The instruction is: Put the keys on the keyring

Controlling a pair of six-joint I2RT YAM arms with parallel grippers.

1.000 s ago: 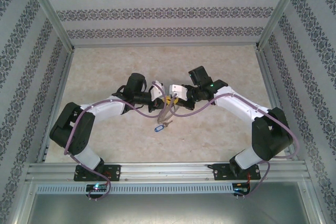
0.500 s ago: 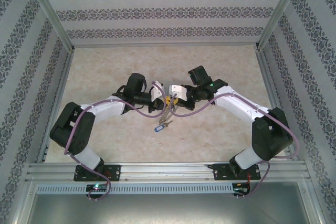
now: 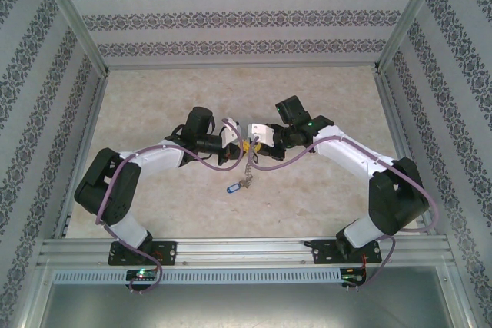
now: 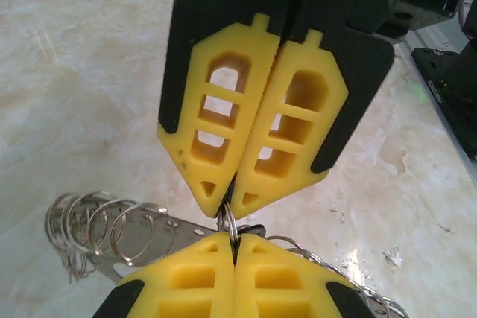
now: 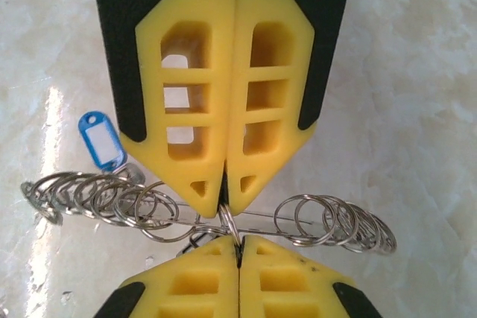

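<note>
Jaws: left jaws and right jaws are both pressed together and meet tip to tip. Each is clamped on the same small ring (image 5: 230,221) from opposite sides. In the right wrist view, left jaws come down from the top and right jaws rise from the bottom edge. The left wrist view is the reverse.

Keyring (image 4: 179,223) runs crosswise just behind the pinch. Rings (image 5: 97,199) are bunched along it on one side of the jaws, with a second bunch (image 5: 335,221) on the other side. Blue tag (image 5: 100,139) with a white insert sits just past the first bunch.

From above, left arm (image 3: 154,160) and right arm (image 3: 346,151) meet over mid-bench (image 3: 323,90). The strung metal trails from the pinch toward the near side, with the blue tag at its near-left end. Can't tell whether the tag touches the bench.
</note>
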